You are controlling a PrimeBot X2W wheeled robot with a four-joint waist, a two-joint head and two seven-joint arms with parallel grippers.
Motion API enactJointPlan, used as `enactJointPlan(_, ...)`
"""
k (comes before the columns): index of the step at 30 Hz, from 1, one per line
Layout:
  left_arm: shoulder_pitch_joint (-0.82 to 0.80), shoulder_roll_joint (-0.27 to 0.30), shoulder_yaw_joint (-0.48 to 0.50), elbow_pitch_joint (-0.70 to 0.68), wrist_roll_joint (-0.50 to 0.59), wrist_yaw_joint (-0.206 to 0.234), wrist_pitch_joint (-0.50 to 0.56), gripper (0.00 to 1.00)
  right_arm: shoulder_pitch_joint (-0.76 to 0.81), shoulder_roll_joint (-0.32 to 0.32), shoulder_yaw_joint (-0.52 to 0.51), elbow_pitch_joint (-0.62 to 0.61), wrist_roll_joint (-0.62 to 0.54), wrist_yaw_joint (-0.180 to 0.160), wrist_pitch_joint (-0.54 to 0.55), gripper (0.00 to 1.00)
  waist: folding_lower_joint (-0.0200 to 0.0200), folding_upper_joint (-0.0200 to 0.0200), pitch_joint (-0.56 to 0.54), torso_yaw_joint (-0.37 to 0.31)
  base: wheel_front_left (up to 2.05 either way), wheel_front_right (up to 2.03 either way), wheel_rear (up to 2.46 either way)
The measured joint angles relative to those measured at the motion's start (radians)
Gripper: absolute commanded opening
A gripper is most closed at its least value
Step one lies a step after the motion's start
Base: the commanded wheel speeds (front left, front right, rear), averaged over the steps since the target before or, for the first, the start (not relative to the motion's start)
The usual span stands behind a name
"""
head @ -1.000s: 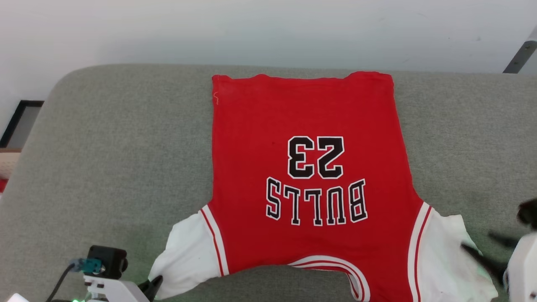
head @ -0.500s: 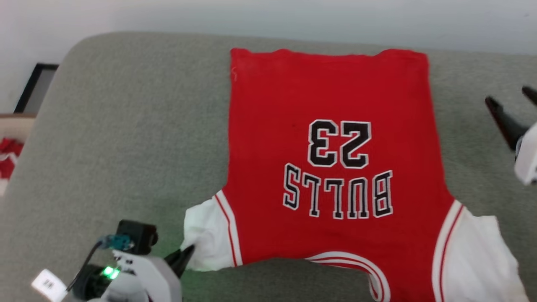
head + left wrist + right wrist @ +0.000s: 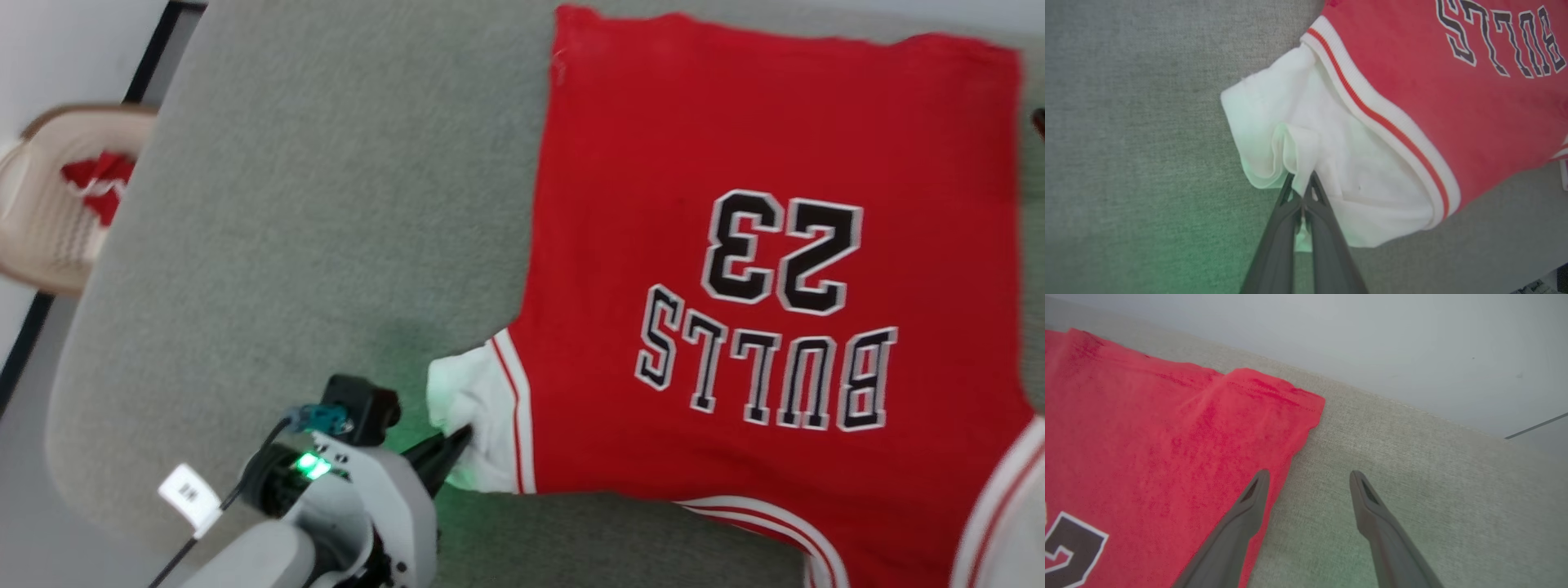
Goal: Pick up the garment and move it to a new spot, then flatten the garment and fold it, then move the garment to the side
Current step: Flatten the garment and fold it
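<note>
Left gripper [image 3: 1302, 185]: my two fingers are pressed together, with a fold of the garment [image 3: 1453, 102] at its white sleeve pinched between the tips. My left wrist [image 3: 359, 498] sits low in the head view, green lamp lit, fingers pointing up and to the right. Right gripper [image 3: 1310, 477]: fingers spread wide apart, both tips plainly visible.

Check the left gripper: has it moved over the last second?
Yes. Measured against the jersey's BULLS lettering, the left gripper has closed in toward it, bunching the white sleeve it pinches.

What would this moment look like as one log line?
left end effector: shut on garment, white sleeve | right end effector: open, near hem corner
</note>
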Motion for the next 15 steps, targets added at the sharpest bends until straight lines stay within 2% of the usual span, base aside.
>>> enactJointPlan(7, -0.06, -0.052, -0.025, 0.053, 0.008, -0.053, -0.016, 0.0, -0.127, -0.01, 0.028, 0.165, 0.024, 0.0, 0.058, 1.0, 0.0, 0.0, 0.074, 0.068, 0.0, 0.0, 0.0)
enactJointPlan(15, -0.099, -0.091, -0.039, 0.089, 0.008, -0.098, -0.04, 0.0, -0.263, -0.011, 0.007, 0.314, 0.04, 0.0, 0.142, 1.0, 0.0, 0.0, 0.142, 0.125, 0.0, 0.0, 0.0)
